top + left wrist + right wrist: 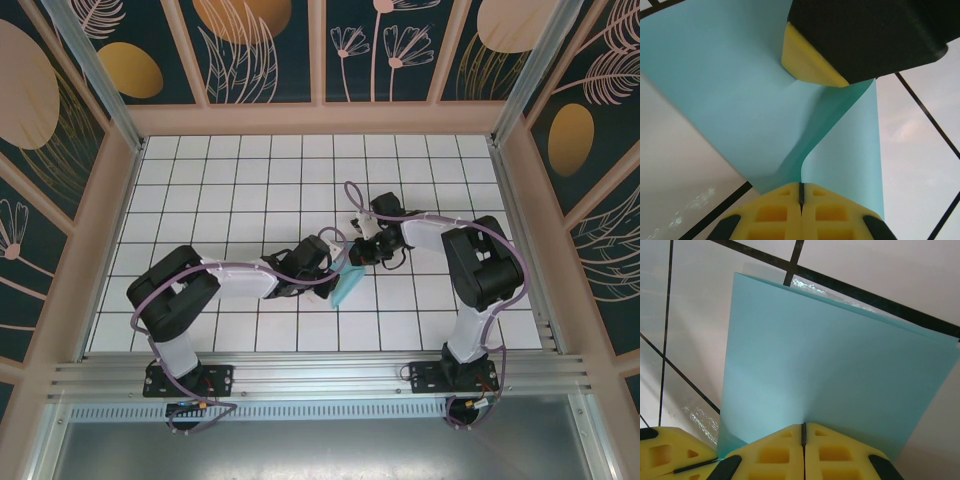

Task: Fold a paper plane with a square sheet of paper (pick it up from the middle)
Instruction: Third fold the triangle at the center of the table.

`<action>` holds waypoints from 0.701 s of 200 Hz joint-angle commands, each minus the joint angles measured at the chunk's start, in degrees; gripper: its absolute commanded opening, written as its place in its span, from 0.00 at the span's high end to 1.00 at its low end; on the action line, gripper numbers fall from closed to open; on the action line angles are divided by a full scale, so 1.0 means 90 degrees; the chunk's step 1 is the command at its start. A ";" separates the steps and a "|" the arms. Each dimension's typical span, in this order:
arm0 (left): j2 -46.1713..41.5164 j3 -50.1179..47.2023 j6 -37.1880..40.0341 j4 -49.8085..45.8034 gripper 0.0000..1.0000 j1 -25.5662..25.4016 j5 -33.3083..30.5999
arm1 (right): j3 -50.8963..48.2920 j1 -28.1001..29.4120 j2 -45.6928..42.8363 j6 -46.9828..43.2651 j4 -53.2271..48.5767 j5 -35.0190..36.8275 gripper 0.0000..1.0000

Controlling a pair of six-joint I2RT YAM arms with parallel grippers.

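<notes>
**Both grips on the sheet, at the middle of the table.** You see the square sheet of paper (pixel 346 288) held on the table (pixel 200 180), roughly midway between its left and right edges and somewhat nearer its near edge than its far one. From above, its long axis runs from the far right down towards the near left. The left gripper (pixel 337 272) is clenched on the sheet: in the left wrist view its yellow fingertips meet with the blue paper pinched in the seam. The right gripper (pixel 357 256) is likewise clamped on the sheet, which spreads away from its fingertips as a flat panel in the right wrist view; a second pale edge along the far side suggests two layers, though this is not certain. The two grips sit just beside each other, the right one a little farther along the sheet from the left. Between them the paper bends into a soft curl rather than a sharp crease. Neither arm is the nearer, since both already hold it. The coming move probably turns on that short span between the grips, which would fix where the fold line falls.
</notes>
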 commanded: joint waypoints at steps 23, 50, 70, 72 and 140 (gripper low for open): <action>0.0096 0.0050 0.0085 0.0182 1.00 0.0044 -0.0145 | 0.0082 0.0060 0.0141 -0.0066 -0.0190 -0.0005 0.93; 0.0100 0.0095 0.0162 0.0189 1.00 0.0049 -0.0148 | 0.0056 0.0065 0.0152 -0.0076 -0.0180 -0.0037 0.93; 0.0115 0.0111 0.0203 0.0239 1.00 0.0051 -0.0095 | 0.0047 0.0060 0.0155 -0.0061 -0.0162 -0.0056 0.93; 0.0116 0.0107 0.0189 0.0237 0.99 0.0048 -0.0096 | 0.0046 0.0060 0.0154 -0.0058 -0.0161 -0.0054 0.93; 0.0207 0.0047 0.0168 0.0335 0.99 0.0049 -0.0038 | 0.0028 0.0060 0.0181 -0.0027 -0.0132 -0.0059 0.93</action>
